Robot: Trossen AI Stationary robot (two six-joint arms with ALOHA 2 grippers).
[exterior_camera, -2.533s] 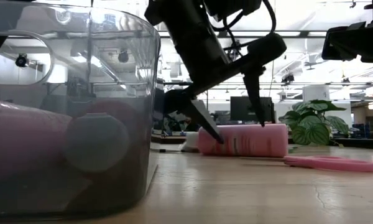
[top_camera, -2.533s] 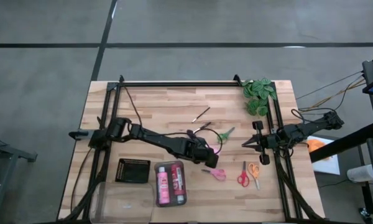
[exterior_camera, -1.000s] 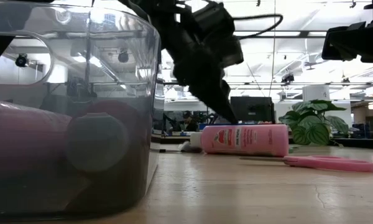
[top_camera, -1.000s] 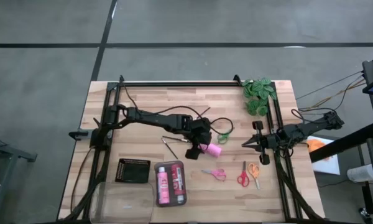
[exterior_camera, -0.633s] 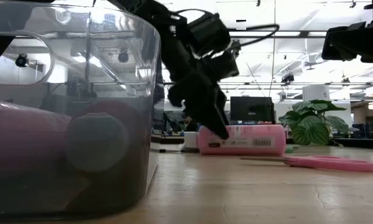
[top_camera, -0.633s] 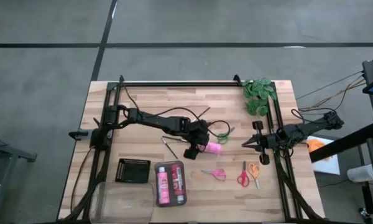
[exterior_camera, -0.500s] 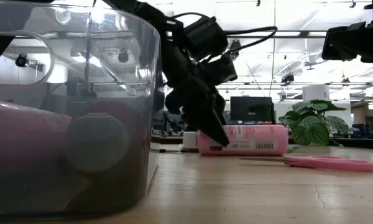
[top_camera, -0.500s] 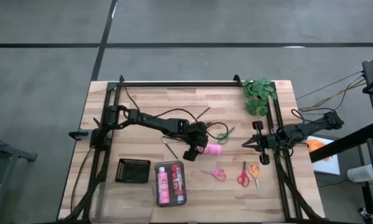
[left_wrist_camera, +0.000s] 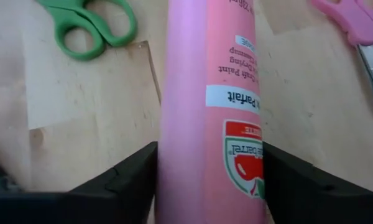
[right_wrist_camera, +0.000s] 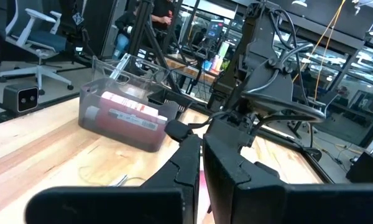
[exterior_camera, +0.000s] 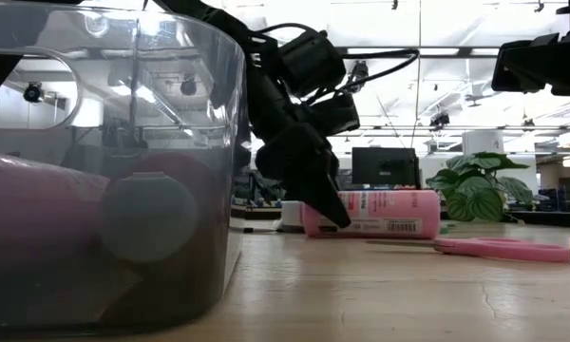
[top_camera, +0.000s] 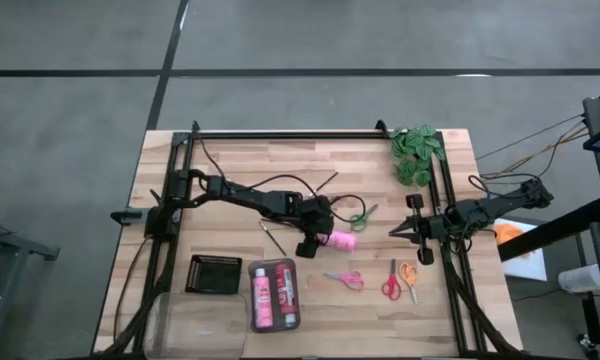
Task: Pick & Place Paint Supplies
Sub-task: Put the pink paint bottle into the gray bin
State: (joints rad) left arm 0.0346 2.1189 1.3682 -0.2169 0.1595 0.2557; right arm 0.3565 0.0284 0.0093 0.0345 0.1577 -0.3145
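My left gripper [top_camera: 318, 240] is down at the middle of the table [top_camera: 240, 165], its two dark fingers [left_wrist_camera: 132, 171] set on either side of a pink paint bottle [top_camera: 340, 240] that lies on its side on the wood. In my left wrist view the bottle [left_wrist_camera: 205, 106] fills the gap between the fingers and both sit right at its flanks, but I cannot tell whether they are already pressing it. In the low view the gripper [exterior_camera: 313, 195] comes down over the capped end of the bottle [exterior_camera: 385, 214], which rests flat on the tabletop.

Just beyond the bottle lie the green-handled scissors [top_camera: 361, 216], and a thin dark brush [top_camera: 271, 236] lies on the wood beside my arm. Nearer the front edge are the pink-handled scissors [top_camera: 346, 279], then the red-handled scissors [top_camera: 390, 286] and the orange-handled scissors [top_camera: 409, 274] side by side. Another thin brush [top_camera: 326, 181] lies further back.

At the front, a clear tray [top_camera: 274, 296] holds two more bottles lying side by side, one pink and one red; a black tray [top_camera: 214, 274] sits just beside it. A green leafy plant [top_camera: 416, 152] stands at the far right corner.

My right gripper [top_camera: 401, 229] waits at the right side of the table, well apart from the supplies, its fingers [right_wrist_camera: 193, 163] pressed together on nothing
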